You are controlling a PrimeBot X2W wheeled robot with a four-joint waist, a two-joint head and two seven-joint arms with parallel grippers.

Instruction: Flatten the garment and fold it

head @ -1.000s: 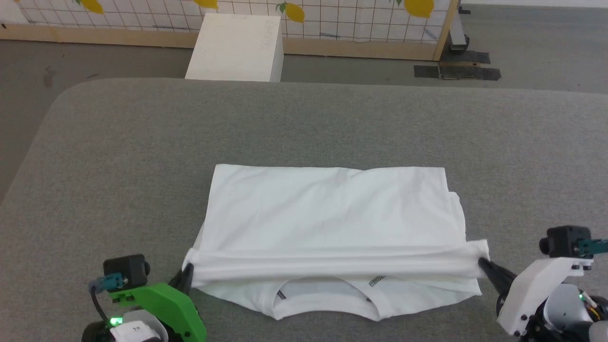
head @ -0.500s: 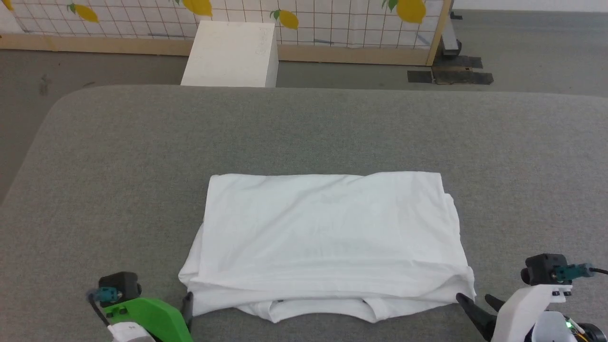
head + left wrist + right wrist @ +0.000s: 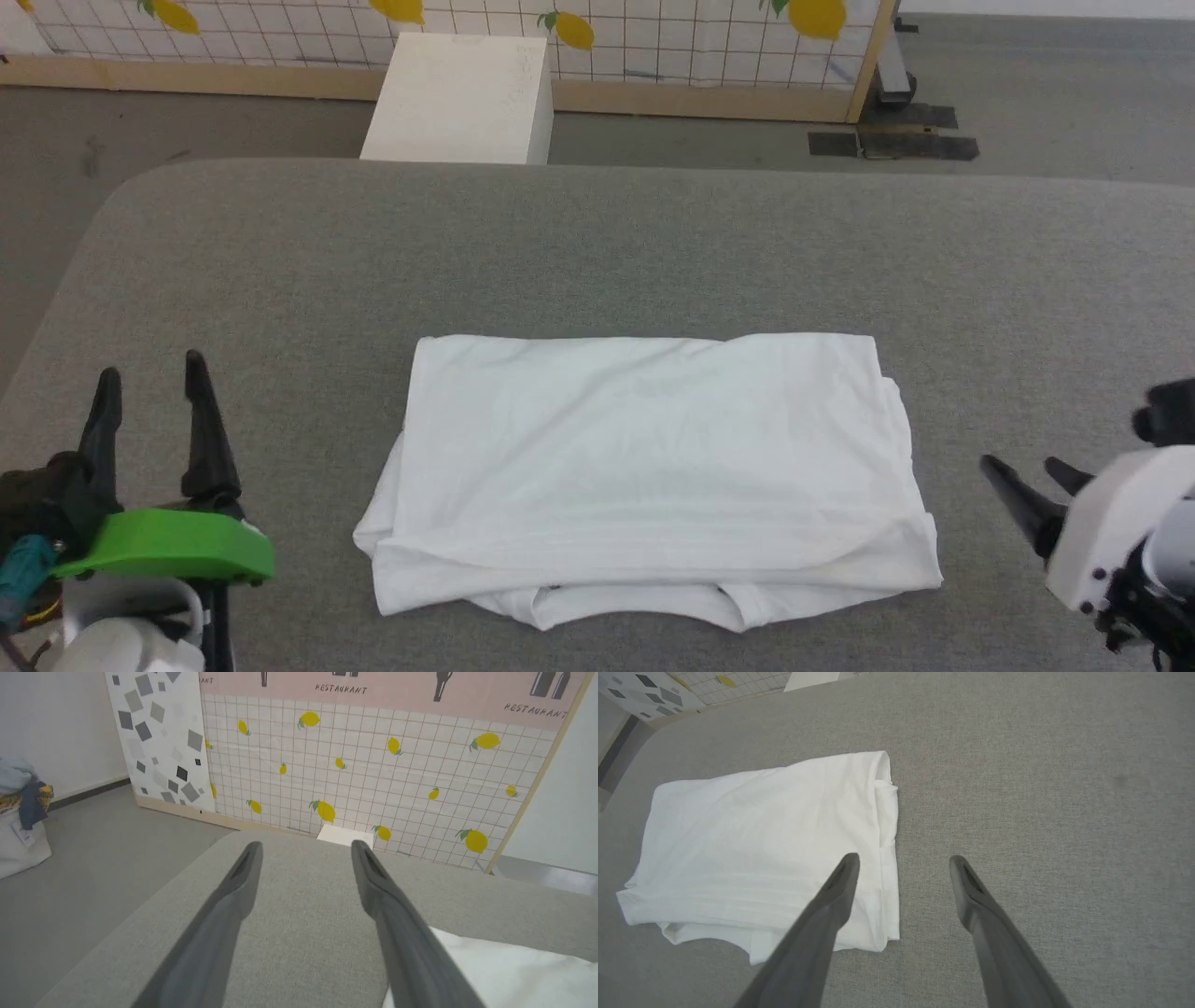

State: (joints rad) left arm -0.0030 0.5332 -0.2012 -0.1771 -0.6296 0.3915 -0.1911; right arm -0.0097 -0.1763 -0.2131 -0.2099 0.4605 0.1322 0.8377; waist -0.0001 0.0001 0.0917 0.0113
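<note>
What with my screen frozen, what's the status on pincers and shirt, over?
Left pincer open, beside the shirt, not touching. Right pincer open, likewise apart. Shirt folded, lying flat on the grey table. Nothing in its way.

a grey fabric bench [image 3: 597, 252] with a rounded corner. behind its far edge a white box [image 3: 462, 98] stands on the grey floor [image 3: 1046, 93], in front of a gridded wall panel [image 3: 672, 42] printed with lemons. dark tape patches [image 3: 894, 144] lie near the panel's wooden post [image 3: 870, 56].

white garment [image 3: 644, 457] on grey table [image 3: 597, 252].
</note>
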